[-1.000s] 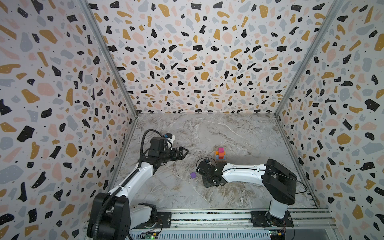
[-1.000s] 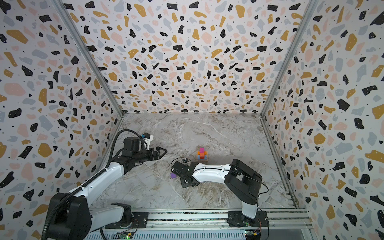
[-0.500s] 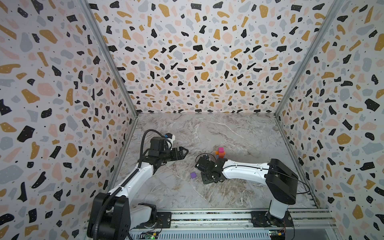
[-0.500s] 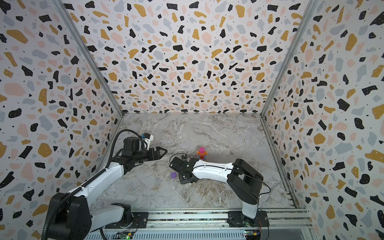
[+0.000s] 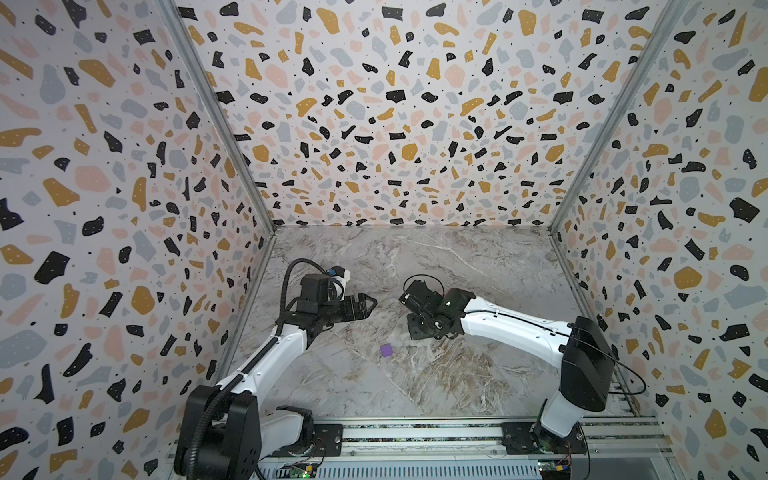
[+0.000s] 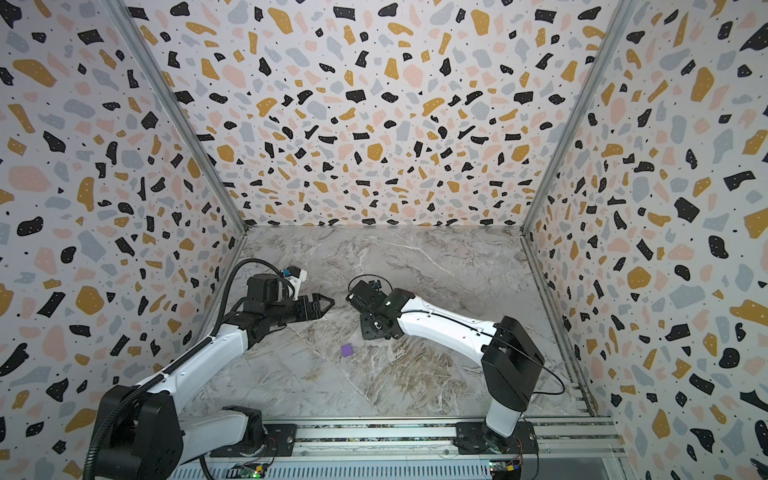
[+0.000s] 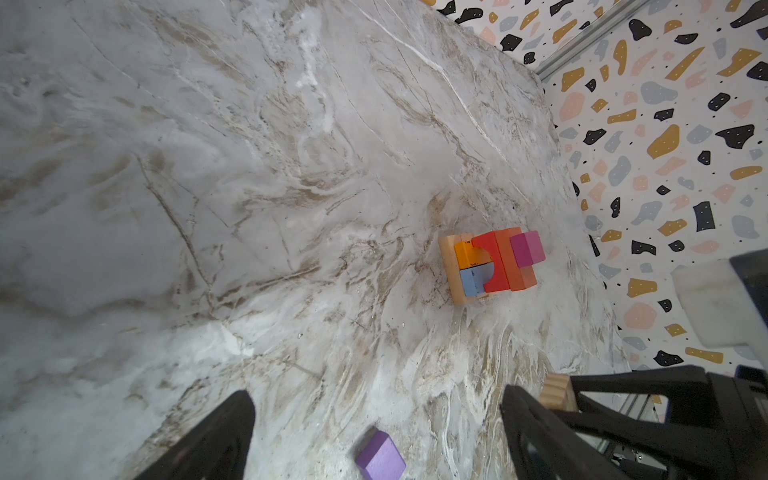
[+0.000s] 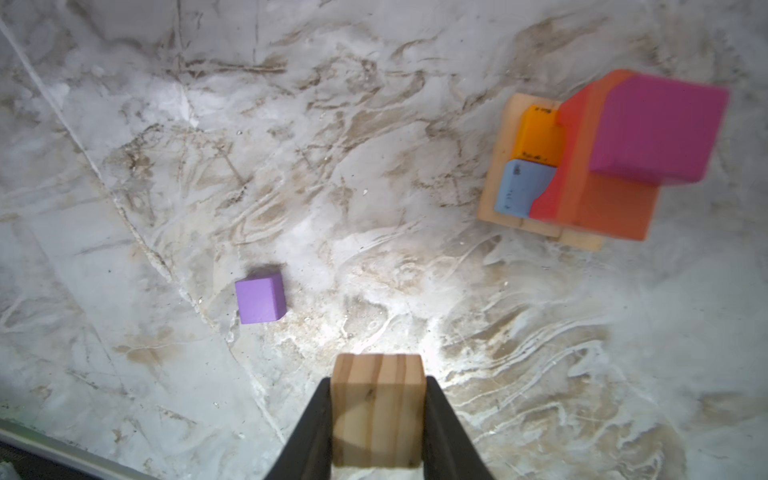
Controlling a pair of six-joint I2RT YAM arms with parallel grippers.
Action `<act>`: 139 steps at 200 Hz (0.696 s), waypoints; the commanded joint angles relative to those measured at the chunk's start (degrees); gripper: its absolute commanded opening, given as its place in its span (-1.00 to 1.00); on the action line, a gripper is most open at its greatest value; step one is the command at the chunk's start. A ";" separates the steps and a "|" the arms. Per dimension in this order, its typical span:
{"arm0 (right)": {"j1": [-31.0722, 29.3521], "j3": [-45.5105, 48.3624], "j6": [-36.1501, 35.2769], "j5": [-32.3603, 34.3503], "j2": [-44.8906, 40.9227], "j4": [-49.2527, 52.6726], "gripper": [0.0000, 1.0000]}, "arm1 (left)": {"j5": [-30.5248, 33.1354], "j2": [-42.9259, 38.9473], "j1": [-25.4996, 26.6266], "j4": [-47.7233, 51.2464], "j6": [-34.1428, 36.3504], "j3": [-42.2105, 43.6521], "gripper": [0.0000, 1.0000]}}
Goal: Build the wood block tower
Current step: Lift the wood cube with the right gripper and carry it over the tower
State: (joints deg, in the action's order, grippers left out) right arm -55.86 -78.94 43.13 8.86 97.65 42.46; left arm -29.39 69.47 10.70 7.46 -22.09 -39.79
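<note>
The tower stands on the marble floor: tan plank base, an orange and a blue block, red blocks, and a magenta cube on top. The left wrist view shows the tower too; in both top views my right arm hides it. My right gripper is shut on a tan wood block, held above the floor beside the tower. A loose purple cube lies on the floor. My left gripper hangs open and empty above the purple cube.
Patterned walls close in the floor on three sides, and a metal rail runs along the front edge. The two grippers face each other near the middle, a short gap apart.
My right gripper has risen and moved toward the back with the tan block, and its arm now covers the tower in the top views. The left arm and the purple cube stayed put.
</note>
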 commanded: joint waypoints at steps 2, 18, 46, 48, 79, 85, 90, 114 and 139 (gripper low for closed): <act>2.36 -3.02 -3.24 1.68 -1.42 4.73 -0.58 | -0.50 -0.32 0.37 -1.48 -0.06 -0.55 0.88; 4.08 -4.11 -4.25 2.06 -1.49 5.52 -0.58 | -0.45 -0.48 0.37 -1.49 -0.02 -0.55 0.88; 6.99 -6.14 -5.50 2.34 -1.28 7.15 -0.55 | -0.50 -0.57 0.35 -1.49 -0.06 -0.55 0.88; 7.19 -6.32 -5.58 2.38 -1.15 7.25 -0.55 | -0.50 -0.57 0.35 -1.49 -0.06 -0.55 0.88; 10.06 -7.93 -6.44 2.73 -0.72 8.12 -0.55 | -0.81 -0.86 0.37 -1.62 -0.15 -0.46 0.88; 10.59 -8.28 -6.57 2.69 -0.71 8.06 -0.55 | -0.85 -0.91 0.30 -1.75 -0.23 -0.40 0.88; 11.03 -8.44 -6.70 2.73 -0.71 8.00 -0.54 | -0.91 -0.91 0.35 -1.83 -0.29 -0.38 0.88; 13.23 -9.48 -7.18 2.39 -0.17 7.60 -0.54 | -1.26 -0.76 0.45 -2.08 -0.46 -0.38 0.88; 14.18 -11.03 -7.69 2.13 0.61 7.37 -0.54 | -1.29 -0.91 0.46 -2.11 -0.50 -0.34 0.88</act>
State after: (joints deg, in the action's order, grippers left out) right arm -42.48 -86.89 36.71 10.35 97.95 48.25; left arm -29.67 69.45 10.74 7.33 -22.17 -39.79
